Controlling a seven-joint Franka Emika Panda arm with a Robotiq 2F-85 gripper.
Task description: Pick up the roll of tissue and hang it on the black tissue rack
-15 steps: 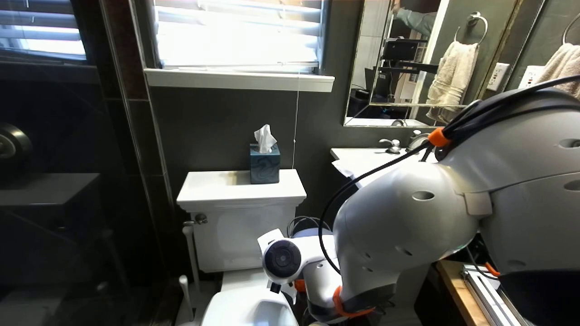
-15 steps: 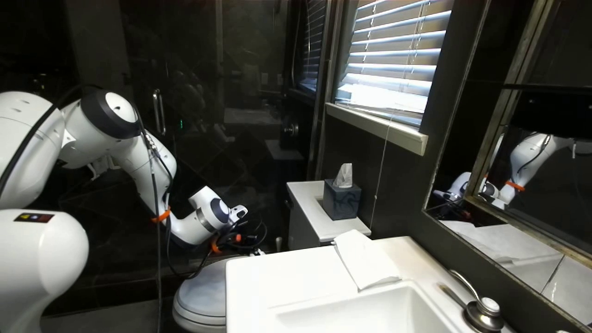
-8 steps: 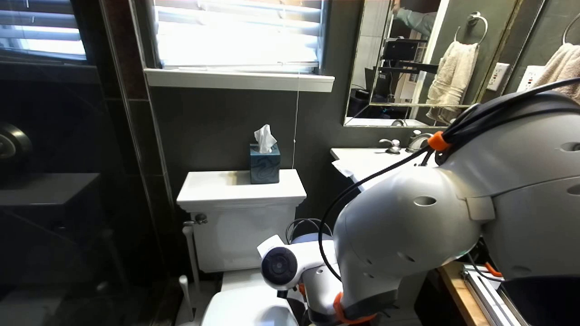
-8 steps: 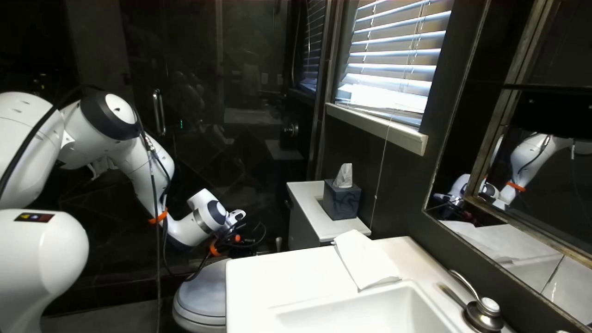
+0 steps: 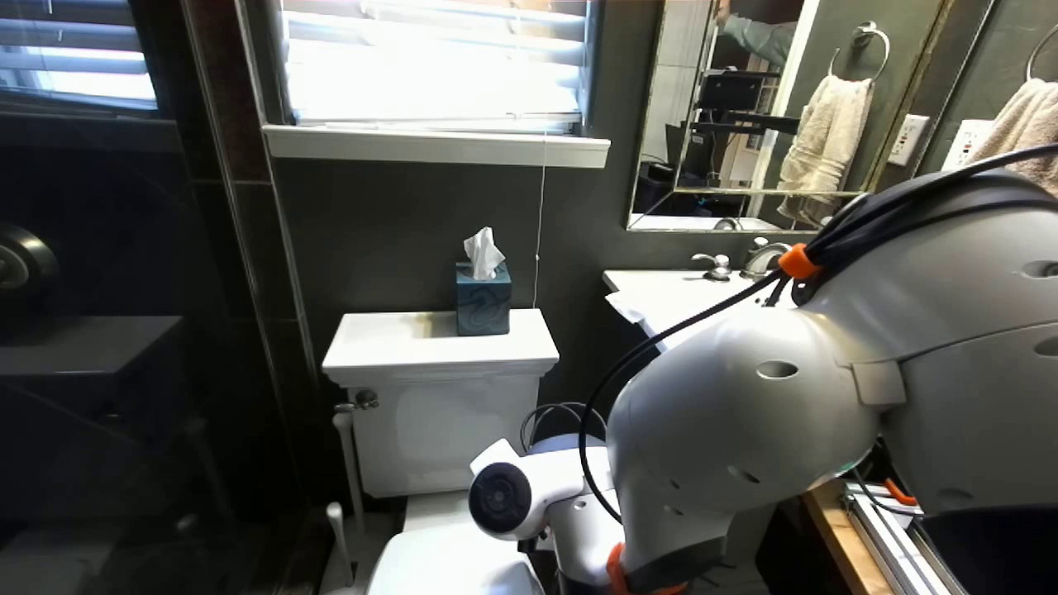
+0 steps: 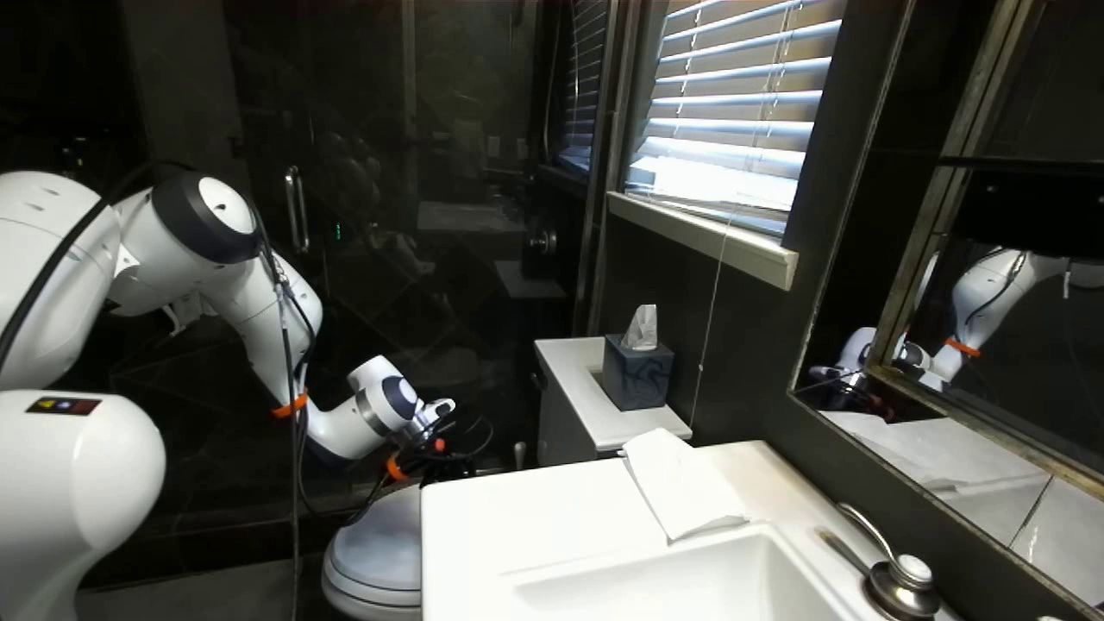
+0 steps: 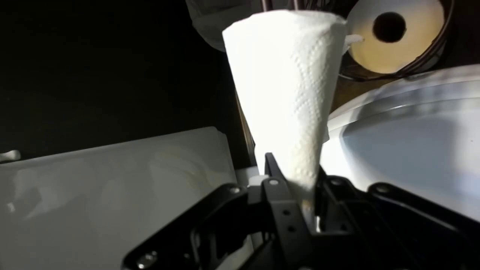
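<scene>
The white roll of tissue (image 7: 277, 86) is in the middle of the wrist view, its far end pointing up the picture. My gripper (image 7: 295, 165) is shut on its near end, one black finger (image 7: 275, 168) on each side. The black tissue rack (image 7: 431, 60) shows in part as thin dark curved wire at the upper right, around another roll (image 7: 362, 56) with a dark core. Two dark bars (image 7: 298, 4) show just past the held roll's far end; whether they touch it I cannot tell. In the exterior views the rack and held roll are hidden.
The toilet lid (image 7: 405, 150) lies right of the held roll, the tank (image 7: 112, 202) at lower left. A tissue box (image 5: 483, 302) stands on the tank. A sink counter (image 6: 517, 526) stands near the arm. White handles (image 5: 347, 446) stand beside the toilet. A loose cable (image 6: 487, 435) loops by the hand.
The hand and wrist have moved down in both exterior views. The rest of the scene is unchanged.
</scene>
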